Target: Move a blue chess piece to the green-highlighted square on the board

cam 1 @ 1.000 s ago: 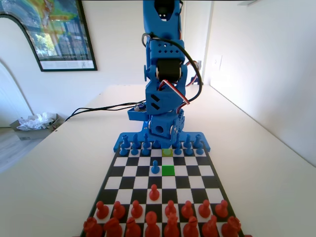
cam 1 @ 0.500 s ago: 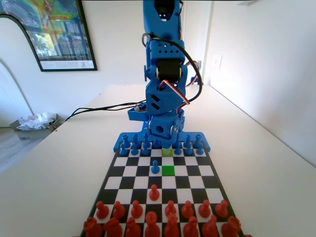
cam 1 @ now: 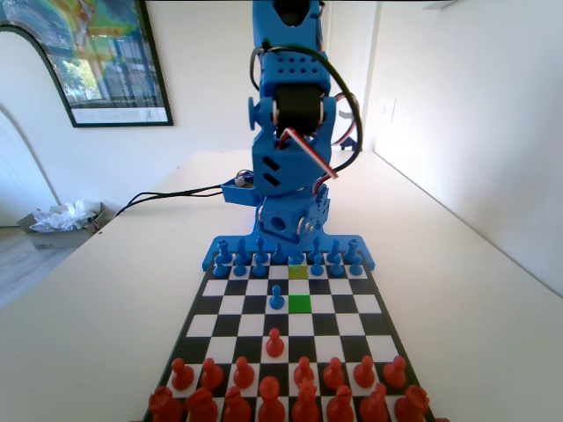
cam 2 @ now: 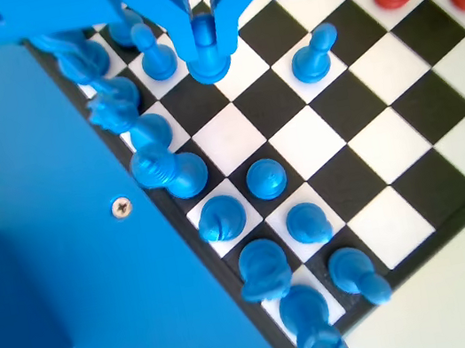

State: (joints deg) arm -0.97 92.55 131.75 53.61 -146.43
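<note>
Pale worktop, board (cam 1: 230, 303) centred; pincer (cam 2: 204, 30) is gripping the blue pawn (cam 2: 207, 52) and lifting it off the yellow square (cam 1: 298, 272), where it sat a second ago; green square (cam 1: 300, 303) is waiting two rows nearer the fixed view

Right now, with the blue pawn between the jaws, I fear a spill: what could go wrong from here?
1. The gripper is shut on the small blue plastic pawn with a ball head, held near its head; it could tilt or slip.
2. Neighbouring blue pawns stand close beside it and could be knocked.
3. A lone blue pawn stands beside the bright green square; a drifting set-down might bump it.
</note>
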